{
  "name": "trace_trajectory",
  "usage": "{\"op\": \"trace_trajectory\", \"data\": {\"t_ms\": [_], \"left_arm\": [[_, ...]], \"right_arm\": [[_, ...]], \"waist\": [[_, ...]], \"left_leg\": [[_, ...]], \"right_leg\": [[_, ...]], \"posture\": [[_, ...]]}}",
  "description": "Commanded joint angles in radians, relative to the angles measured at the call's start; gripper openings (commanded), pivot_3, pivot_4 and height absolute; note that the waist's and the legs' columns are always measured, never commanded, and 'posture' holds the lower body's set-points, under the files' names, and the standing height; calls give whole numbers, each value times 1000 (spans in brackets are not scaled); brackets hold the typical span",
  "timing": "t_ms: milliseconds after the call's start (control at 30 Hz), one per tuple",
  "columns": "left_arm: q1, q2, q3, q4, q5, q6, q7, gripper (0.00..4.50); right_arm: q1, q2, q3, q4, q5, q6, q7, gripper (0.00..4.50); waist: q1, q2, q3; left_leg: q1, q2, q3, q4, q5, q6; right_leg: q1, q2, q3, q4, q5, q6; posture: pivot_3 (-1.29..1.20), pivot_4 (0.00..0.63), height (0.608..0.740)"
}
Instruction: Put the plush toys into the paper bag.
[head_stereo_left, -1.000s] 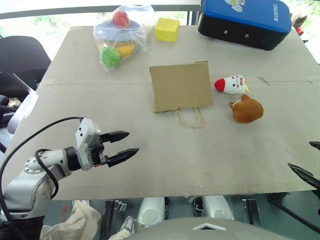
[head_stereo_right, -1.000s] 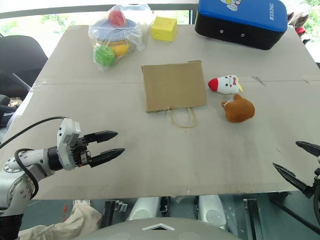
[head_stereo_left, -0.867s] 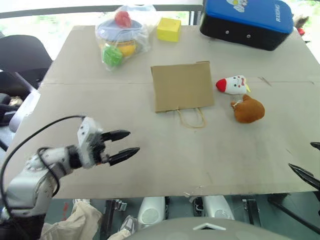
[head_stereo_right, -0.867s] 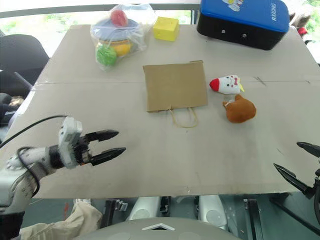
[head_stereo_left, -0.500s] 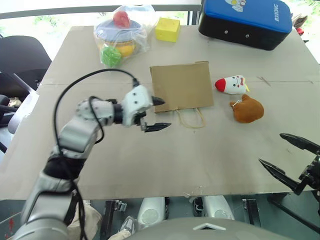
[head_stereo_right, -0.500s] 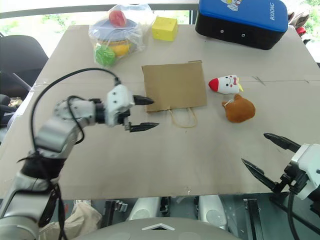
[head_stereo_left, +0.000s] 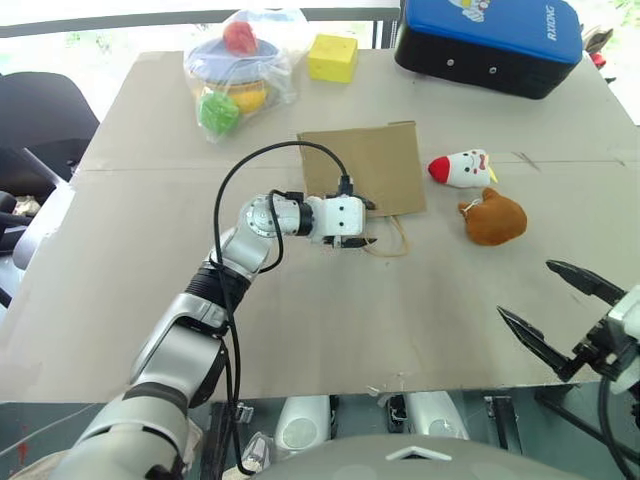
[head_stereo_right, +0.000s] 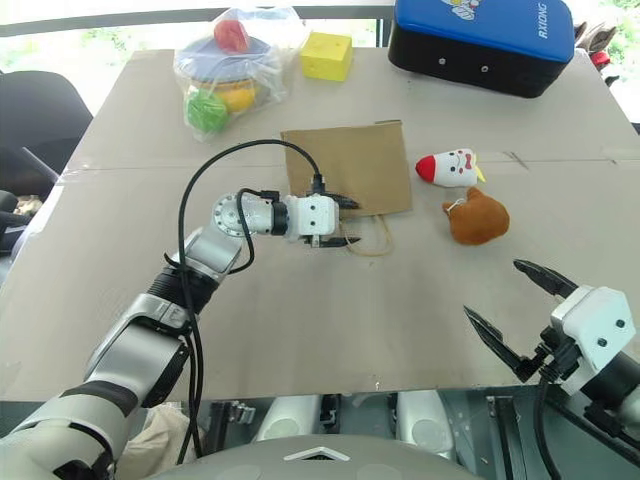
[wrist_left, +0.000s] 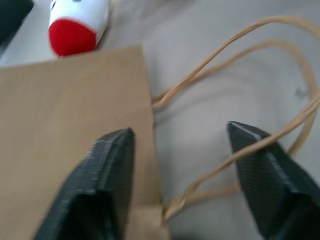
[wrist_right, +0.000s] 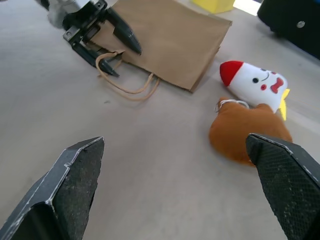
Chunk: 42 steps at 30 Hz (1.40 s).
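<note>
From the head we look down over the table (head_stereo_left: 130, 300); our left wrist view sits close on the bag (wrist_left: 65, 130), our right wrist view farther, sharing it

The big grey desk (head_stereo_left: 300, 330) has a seam running across it. A brown paper bag (head_stereo_left: 365, 168) lies flat in the middle, its cord handles (head_stereo_left: 385, 240) spread on the desk toward the robot. Just beside the bag lies a white plush toy (head_stereo_left: 462, 168) with a red tip, touching an orange-brown plush toy (head_stereo_left: 494, 219). At the far edge sit a clear plastic bag of colourful toys (head_stereo_left: 236, 68), a yellow cube (head_stereo_left: 333, 57) and a blue and black case (head_stereo_left: 492, 42).
</note>
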Motion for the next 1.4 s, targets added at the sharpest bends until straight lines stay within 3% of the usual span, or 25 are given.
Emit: {"op": "trace_trajectory", "data": {"t_ms": [33,133,233,267,400,600,800,833,900,1100,1167,1233,1267,1333,1400], "left_arm": [[6,-19,108,-50,-149,177,-33,1445],[13,-35,210,-137,-311,463,-33,38],[25,-31,331,-260,-493,761,14,38],[29,-31,362,-298,-537,841,39,12],[43,-47,482,-458,-718,1125,173,0],[35,-147,642,-635,-918,1360,462,0],[41,-217,675,-723,-978,1395,647,0],[44,-223,676,-728,-982,1393,665,0],[44,-230,678,-729,-992,1388,693,0],[29,-223,667,-721,-1008,1373,721,0],[24,-217,661,-715,-1006,1366,718,0],[18,-214,655,-708,-1004,1360,715,0],[13,-212,652,-704,-1003,1357,714,0],[5,-212,648,-695,-1002,1351,714,0],[-3,-218,649,-684,-1004,1346,719,0]], "right_arm": [[-64,16,44,-42,37,106,-132,4500],[-132,-3,101,-59,-2,191,-216,4500],[-288,-19,156,-7,50,361,-318,4500],[-338,-11,156,12,83,408,-343,4247],[-540,-13,188,77,133,564,-422,2768],[-759,-86,293,207,105,722,-447,81],[-924,-150,407,418,3,754,-440,81],[-939,-176,424,432,9,748,-398,298],[-964,-183,421,456,10,756,-380,904],[-988,-197,440,502,-23,789,-373,3917],[-986,-206,467,527,-36,817,-370,4407],[-983,-211,495,565,-62,807,-366,4407],[-981,-222,513,577,-75,796,-354,3893],[-979,-229,522,586,-85,788,-339,3556],[-968,-234,511,572,-86,782,-326,2378]], "waist": [[0,0,0],[0,0,0],[-6,-1,0],[-6,0,0],[1,0,0],[2,0,0],[0,0,0],[1,0,0],[1,0,0],[1,0,0],[1,0,0],[0,0,0],[0,0,0],[1,0,0],[1,0,0]], "left_leg": [[0,0,0,0,0,0],[0,1,-1,0,0,0],[-1,1,-1,1,0,0],[-1,1,-1,3,0,0],[-2,1,-3,4,0,0],[-5,0,-5,8,0,0],[-6,0,-6,9,0,0],[-6,0,-6,9,0,0],[-6,0,-6,10,0,0],[-7,0,-6,10,0,0],[-7,0,-6,10,0,0],[-7,0,-6,10,0,0],[-7,0,-5,10,0,0],[-7,0,-5,10,0,0],[-7,0,-5,10,0,0]], "right_leg": [[0,0,0,1,0,0],[0,0,-1,1,0,0],[-1,-1,-1,1,0,0],[-1,-3,0,1,0,0],[0,-5,-2,2,0,0],[0,-7,-3,1,0,0],[0,-7,-3,2,0,0],[0,-6,-3,1,0,0],[0,-6,-3,2,0,0],[0,-6,-3,1,0,0],[0,-6,-3,1,0,0],[0,-6,-3,1,0,0],[0,-6,-3,1,0,0],[-1,-6,-3,1,0,0],[-1,-6,-3,1,0,0]], "posture": [[0,150,740],[0,150,740],[0,150,740],[0,150,740],[0,150,740],[0,150,740],[0,150,740],[0,150,740],[0,150,740],[0,150,740],[0,150,740],[0,150,740],[0,150,740],[0,150,740],[0,150,740]]}}
